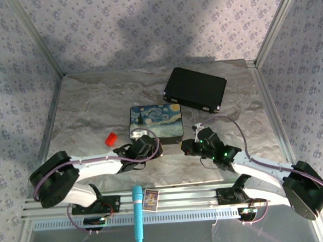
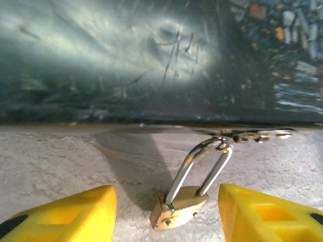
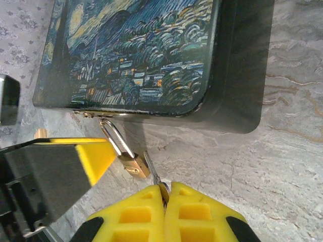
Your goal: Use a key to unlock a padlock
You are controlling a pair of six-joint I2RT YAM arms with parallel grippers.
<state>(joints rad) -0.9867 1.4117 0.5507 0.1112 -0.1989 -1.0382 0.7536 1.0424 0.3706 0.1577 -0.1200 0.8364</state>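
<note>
Right gripper [image 3: 164, 194]: yellow fingers pressed together, pinching the near end of a thin silver key [image 3: 152, 170], with the blade pointing away toward the box. Key blade: just beside the body of the tiny brass-gold padlock [image 3: 133, 165]; whether it touches the padlock or enters the keyway cannot be told. Padlock: lies on the grey marbled bench [image 1: 89, 103] against the near side of the starry-night painted box [image 1: 156, 123]. Its silver shackle [image 2: 202, 161] has both legs seated in the body and is threaded through the box's small metal hasp [image 2: 237, 136]. The body is tilted, with the keyhole end turned toward the left wrist camera. Left gripper [image 2: 166, 199]: yellow fingers [image 2: 75, 212] spread, one on each side of the padlock body, with a gap on both sides and nothing clasped. Black rectangular hard case [image 1: 195, 90]: lies flat on the bench beyond the painted box and to its right, with no clear gap between them. Small red object [image 1: 111, 139]: on the bench left of the painted box, near but not touching it. Light-blue cylindrical object [image 1: 139, 216]: lies across the aluminium rail [image 1: 199, 194] at the bench's near edge, between the two arm bases. Small picture card [image 1: 151, 199]: on the same rail, just right of the cylinder's upper end.
</note>
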